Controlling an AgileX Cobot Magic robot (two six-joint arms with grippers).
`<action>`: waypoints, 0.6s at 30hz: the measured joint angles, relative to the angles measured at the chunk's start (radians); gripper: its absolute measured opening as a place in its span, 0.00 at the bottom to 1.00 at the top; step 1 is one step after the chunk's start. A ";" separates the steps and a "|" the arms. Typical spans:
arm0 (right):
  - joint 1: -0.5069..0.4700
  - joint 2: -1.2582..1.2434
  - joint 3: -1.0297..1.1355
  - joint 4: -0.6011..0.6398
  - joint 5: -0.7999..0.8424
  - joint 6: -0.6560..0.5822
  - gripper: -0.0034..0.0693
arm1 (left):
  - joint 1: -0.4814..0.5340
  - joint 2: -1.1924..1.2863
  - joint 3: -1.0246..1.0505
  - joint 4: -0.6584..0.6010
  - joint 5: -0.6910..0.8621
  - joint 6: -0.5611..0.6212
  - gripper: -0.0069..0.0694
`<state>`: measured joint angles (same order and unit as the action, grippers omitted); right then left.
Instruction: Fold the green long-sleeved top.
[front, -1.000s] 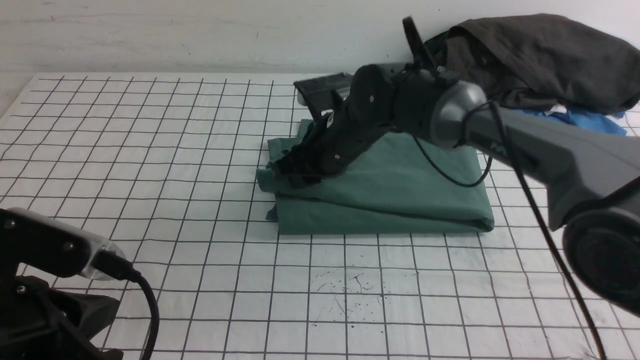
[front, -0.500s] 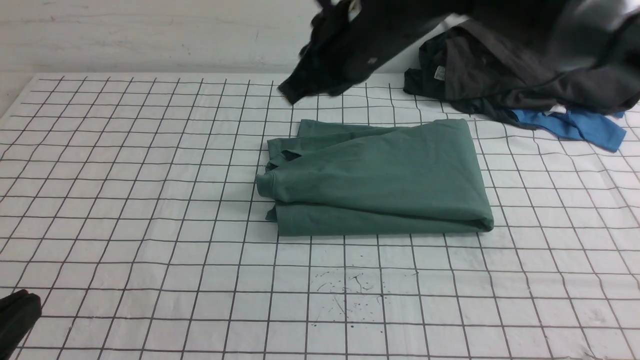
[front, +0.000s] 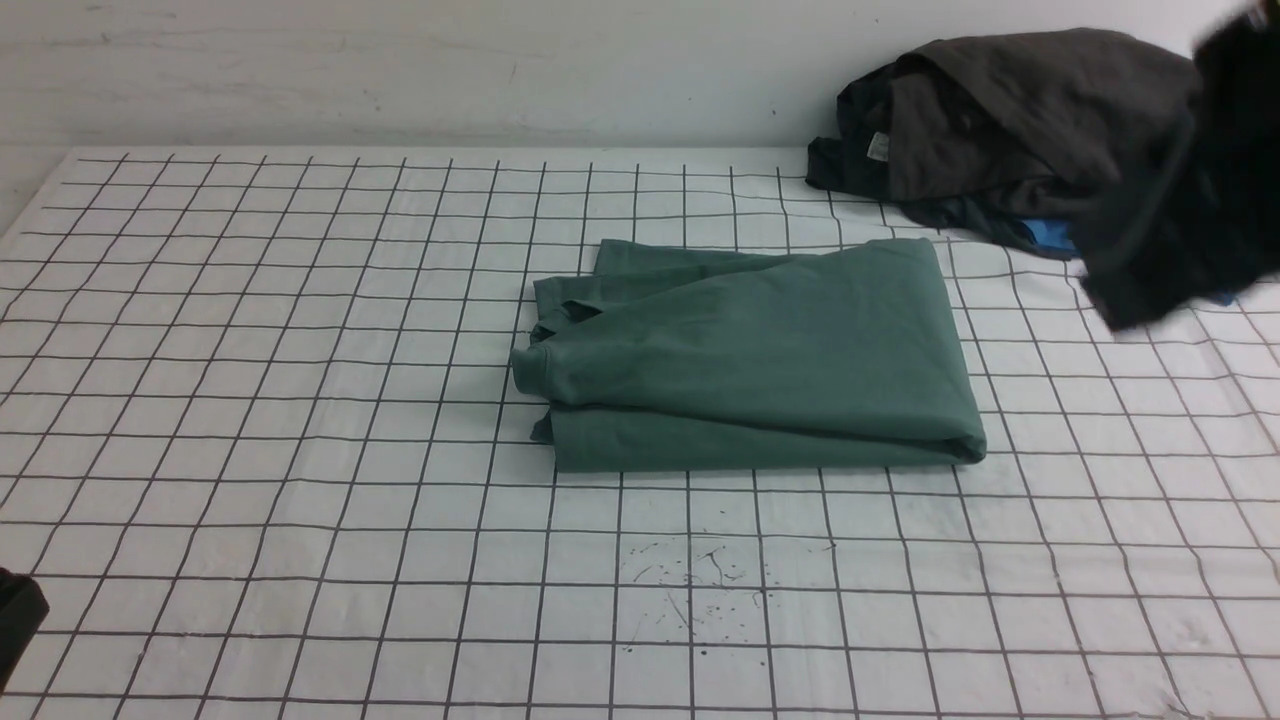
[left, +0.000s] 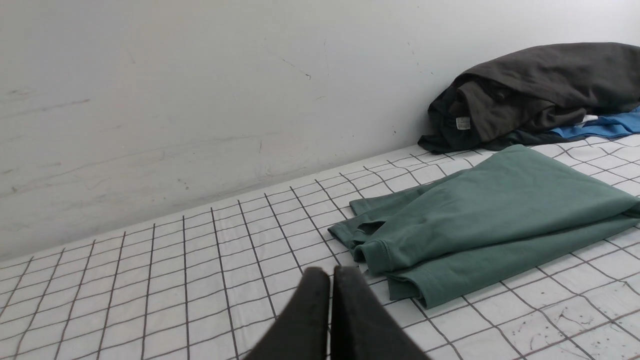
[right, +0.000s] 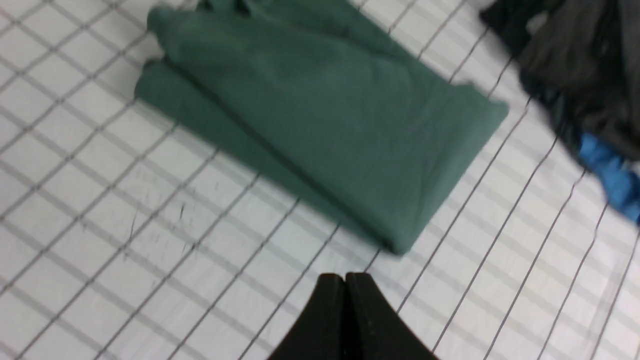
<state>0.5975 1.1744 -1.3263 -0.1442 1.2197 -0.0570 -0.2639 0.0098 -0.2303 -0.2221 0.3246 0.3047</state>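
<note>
While the left gripper (left: 325, 280) and the right gripper (right: 345, 282) are both squeezed shut with nothing in them, the green top (front: 760, 350) lies folded up on the table (front: 350, 600). It sits near the middle of the far edge. Dark clothes (front: 1010, 120) are piled at the far right corner, over a blue one (front: 1048, 234).

This looks like a robot test station: robot arms (front: 1180, 190) above a grid-lined white table (front: 400, 600), plain scuffed wall (front: 400, 70) beyond.
</note>
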 joint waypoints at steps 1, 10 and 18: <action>0.000 -0.080 0.138 0.043 -0.069 0.012 0.03 | 0.000 0.000 0.000 0.000 0.007 0.000 0.08; 0.000 -0.460 0.796 0.240 -0.579 0.001 0.03 | 0.000 0.000 0.000 0.000 0.013 0.000 0.08; 0.000 -0.550 1.045 0.290 -0.620 -0.002 0.03 | 0.000 0.000 0.000 0.000 0.013 0.000 0.08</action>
<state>0.5975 0.6248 -0.2814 0.1462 0.6000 -0.0589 -0.2639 0.0098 -0.2303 -0.2221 0.3372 0.3047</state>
